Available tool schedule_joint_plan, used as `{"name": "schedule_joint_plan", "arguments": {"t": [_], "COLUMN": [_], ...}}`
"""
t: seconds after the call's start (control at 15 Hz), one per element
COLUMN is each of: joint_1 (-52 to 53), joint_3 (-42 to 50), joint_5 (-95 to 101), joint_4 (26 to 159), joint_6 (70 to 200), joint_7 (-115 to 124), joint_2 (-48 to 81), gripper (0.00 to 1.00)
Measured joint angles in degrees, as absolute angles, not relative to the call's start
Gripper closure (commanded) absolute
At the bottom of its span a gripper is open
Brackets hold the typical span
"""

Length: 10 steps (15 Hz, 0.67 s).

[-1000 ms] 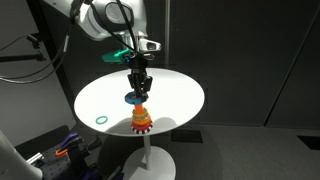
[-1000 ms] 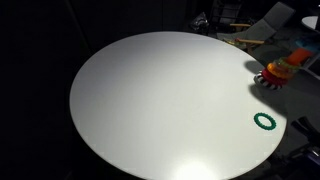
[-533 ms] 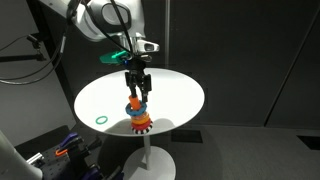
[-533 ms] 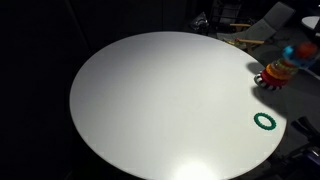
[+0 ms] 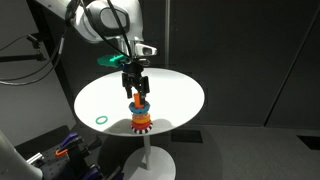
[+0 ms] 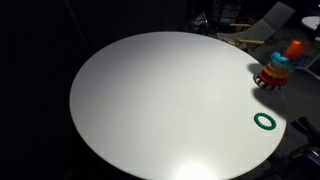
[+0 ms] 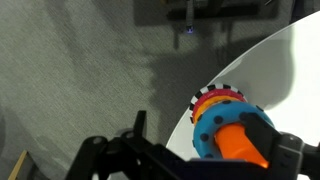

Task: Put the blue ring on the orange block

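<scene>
The blue ring (image 5: 139, 108) sits around the orange block (image 5: 138, 99), high on the peg just above the red and orange rings. In the other exterior view the blue ring (image 6: 280, 63) shows under the orange peg top (image 6: 295, 47). My gripper (image 5: 135, 87) hangs straight above the peg, open, fingers apart on either side of the peg's top and holding nothing. In the wrist view the dotted blue ring (image 7: 207, 132) circles the orange peg (image 7: 245, 145), with my dark fingers (image 7: 108, 157) to either side.
A thin green ring (image 5: 101, 120) lies flat on the round white table (image 5: 170, 95), near its edge and apart from the peg; the green ring (image 6: 264, 121) shows in both exterior views. The peg stands close to the table's rim. Dark surroundings and a cluttered floor lie beyond.
The gripper has opened and let go of the blue ring, which has slid down the orange peg to rest above the other rings. The gripper has moved slightly sideways.
</scene>
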State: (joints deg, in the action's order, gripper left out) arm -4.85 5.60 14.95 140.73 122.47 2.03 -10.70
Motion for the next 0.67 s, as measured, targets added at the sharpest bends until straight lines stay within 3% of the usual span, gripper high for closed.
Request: {"name": "schedule_joint_plan", "arguments": {"t": [0.67], "joint_1": [-2.46], "joint_3": [4.27], "joint_5": [9.72], "joint_4": [141.39], "joint_6": [120.95], "joint_7": [-5.20], "joint_2": [-12.36], "gripper": [0.00]}}
